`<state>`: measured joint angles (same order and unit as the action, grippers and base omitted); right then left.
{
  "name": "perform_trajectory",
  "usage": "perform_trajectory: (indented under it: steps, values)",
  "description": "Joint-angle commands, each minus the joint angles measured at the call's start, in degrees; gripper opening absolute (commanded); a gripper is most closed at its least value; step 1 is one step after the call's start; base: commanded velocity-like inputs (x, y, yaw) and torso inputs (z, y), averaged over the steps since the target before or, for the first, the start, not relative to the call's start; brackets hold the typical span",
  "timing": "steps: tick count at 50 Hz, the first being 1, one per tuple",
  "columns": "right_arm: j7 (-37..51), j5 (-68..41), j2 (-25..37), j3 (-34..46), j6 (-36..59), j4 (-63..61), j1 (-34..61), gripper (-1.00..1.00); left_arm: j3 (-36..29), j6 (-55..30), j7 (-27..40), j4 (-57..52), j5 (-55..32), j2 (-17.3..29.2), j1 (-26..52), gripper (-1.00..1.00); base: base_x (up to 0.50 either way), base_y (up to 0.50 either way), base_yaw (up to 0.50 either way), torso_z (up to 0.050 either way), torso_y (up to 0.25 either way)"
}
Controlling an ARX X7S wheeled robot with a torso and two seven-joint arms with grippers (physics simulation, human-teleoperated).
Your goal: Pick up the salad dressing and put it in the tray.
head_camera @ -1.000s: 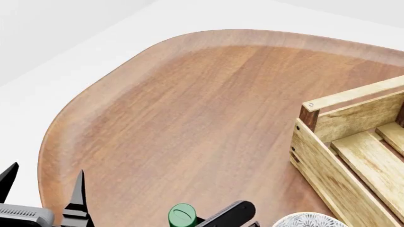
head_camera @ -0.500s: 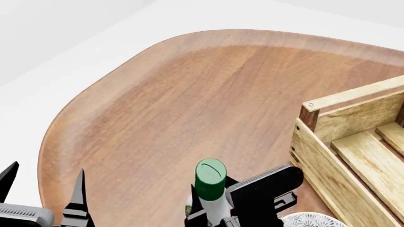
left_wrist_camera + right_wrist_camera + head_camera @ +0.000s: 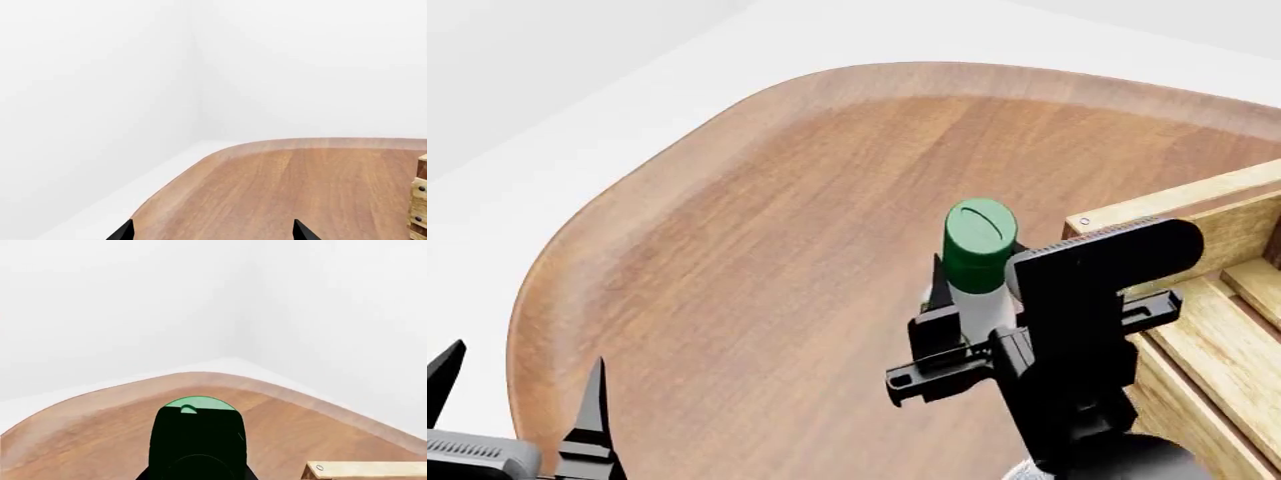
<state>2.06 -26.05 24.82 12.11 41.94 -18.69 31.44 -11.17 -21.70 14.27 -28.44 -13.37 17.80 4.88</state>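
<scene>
Left gripper [image 3: 518, 395] sits at the table's [image 3: 761, 230] near-left edge, prongs spread apart, holding nothing. White floor and walls wrap the rounded wooden top. Mid-table, the right gripper [image 3: 961, 320] is clamped on the salad dressing [image 3: 978, 245], raised just beside the tray's [image 3: 1174, 250] corner post.

rounded wooden table [image 3: 761, 220], tray [image 3: 1214, 330] resting on it
</scene>
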Motion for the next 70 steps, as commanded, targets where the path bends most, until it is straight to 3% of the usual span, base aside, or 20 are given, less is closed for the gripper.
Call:
perform_trajectory:
  steps: [1, 45, 67, 70]
  values:
    - [1.8, 2.7, 1.6, -2.2, 1.9, 3.9, 7.1, -1.00, -0.3, 0.2, 0.1, 0.1, 0.1, 0.3, 0.1, 1.00, 0.00, 0.00, 0.00, 0.000, 0.000]
    - [7.2, 14.1, 6.3, -5.1, -10.8, 35.3, 18.4, -1.00, -1.4, 0.3, 0.8, 0.1, -0.2, 1.0, 0.5, 1.00, 0.00, 0.00, 0.00, 0.000, 0.001]
    - [8.0, 19.0, 4.8, -3.4, -26.8, 61.8, 24.9, -1.00, -1.9, 0.3, 1.0, -0.1, -0.6, 1.3, 0.4, 1.00, 0.00, 0.00, 0.00, 0.000, 0.000]
    - [8.3, 20.2, 3.9, -2.7, -32.0, 70.8, 27.1, -1.00, -1.9, 0.4, 1.1, -0.1, -0.7, 1.4, 0.4, 1.00, 0.00, 0.00, 0.00, 0.000, 0.000]
